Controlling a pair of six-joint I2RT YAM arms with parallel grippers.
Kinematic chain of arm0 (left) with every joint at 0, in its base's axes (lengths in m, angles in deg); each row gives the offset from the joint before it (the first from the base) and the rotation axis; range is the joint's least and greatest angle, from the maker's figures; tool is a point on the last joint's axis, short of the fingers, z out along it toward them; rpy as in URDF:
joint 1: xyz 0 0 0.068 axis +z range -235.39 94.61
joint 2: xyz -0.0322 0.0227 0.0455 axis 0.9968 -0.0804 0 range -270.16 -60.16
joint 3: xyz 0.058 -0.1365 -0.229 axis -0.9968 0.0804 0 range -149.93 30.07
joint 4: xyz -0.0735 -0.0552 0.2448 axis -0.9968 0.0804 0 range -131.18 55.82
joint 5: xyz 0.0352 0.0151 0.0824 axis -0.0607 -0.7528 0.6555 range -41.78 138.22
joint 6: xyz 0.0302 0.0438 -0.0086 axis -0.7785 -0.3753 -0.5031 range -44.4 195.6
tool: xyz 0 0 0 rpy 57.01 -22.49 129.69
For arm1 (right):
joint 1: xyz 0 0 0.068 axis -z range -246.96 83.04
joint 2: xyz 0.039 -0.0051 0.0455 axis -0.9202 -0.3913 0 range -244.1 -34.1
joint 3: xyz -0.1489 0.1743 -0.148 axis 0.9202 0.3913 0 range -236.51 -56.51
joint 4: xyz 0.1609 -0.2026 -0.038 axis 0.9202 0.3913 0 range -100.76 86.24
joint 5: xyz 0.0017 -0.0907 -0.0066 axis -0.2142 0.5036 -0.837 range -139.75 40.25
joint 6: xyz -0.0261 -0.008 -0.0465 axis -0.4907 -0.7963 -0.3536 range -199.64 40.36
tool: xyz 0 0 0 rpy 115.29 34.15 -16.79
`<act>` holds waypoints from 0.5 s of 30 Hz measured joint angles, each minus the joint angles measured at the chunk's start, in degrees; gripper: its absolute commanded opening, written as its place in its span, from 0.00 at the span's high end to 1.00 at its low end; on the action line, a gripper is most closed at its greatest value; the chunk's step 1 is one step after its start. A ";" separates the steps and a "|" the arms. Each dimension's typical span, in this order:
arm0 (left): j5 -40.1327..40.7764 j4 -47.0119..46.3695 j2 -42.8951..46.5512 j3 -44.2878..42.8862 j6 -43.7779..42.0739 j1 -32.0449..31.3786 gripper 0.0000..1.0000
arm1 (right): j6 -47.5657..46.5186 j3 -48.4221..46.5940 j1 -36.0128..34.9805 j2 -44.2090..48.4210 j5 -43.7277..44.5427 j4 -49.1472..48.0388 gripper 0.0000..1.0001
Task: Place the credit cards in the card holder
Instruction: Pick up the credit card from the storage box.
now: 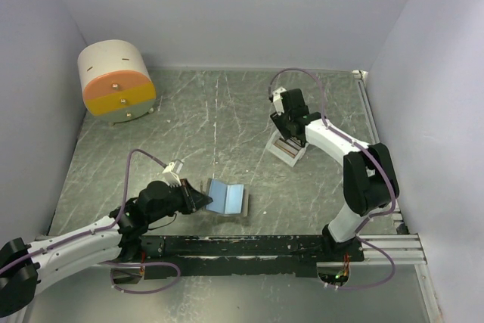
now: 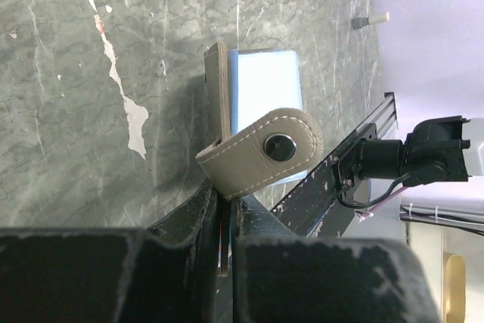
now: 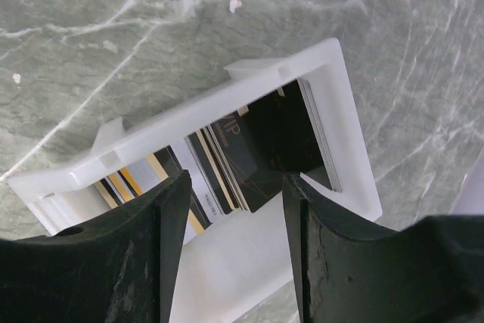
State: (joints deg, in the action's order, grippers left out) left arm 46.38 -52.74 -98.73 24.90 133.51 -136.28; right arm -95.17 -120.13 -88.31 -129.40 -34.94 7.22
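The card holder (image 1: 227, 197) is held open above the table, light blue inside. In the left wrist view its taupe flap with the snap tab (image 2: 281, 147) curls toward me. My left gripper (image 1: 198, 200) (image 2: 224, 203) is shut on the card holder's near edge. Several dark credit cards (image 3: 253, 153) with gold stripes stand on edge in a white slotted tray (image 3: 227, 100) (image 1: 287, 149) at the right. My right gripper (image 3: 236, 187) (image 1: 286, 128) hangs just above the tray, open, its fingers (image 3: 170, 213) on either side of the cards with nothing gripped.
A large round cream-and-orange drum (image 1: 117, 81) stands at the back left. A black rail (image 1: 249, 246) runs along the near edge between the arm bases. Pale walls close in the table on three sides.
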 measured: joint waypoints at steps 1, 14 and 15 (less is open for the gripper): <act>0.02 -0.17 0.00 0.00 0.00 0.00 0.92 | -1.05 0.15 0.11 0.00 -0.68 -0.39 0.49; -0.83 -3.08 0.52 2.64 0.87 -0.07 0.91 | -9.64 5.49 0.15 -3.21 -1.01 -9.84 0.51; -0.83 -2.97 0.96 2.69 0.90 -0.07 0.91 | -9.97 5.57 0.15 -3.72 -1.01 -10.43 0.51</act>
State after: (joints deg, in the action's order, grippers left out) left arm 45.55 -55.71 -97.76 27.59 134.41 -136.35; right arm -105.14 -114.55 -88.15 -133.12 -35.95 -3.21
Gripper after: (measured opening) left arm 0.155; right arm 0.497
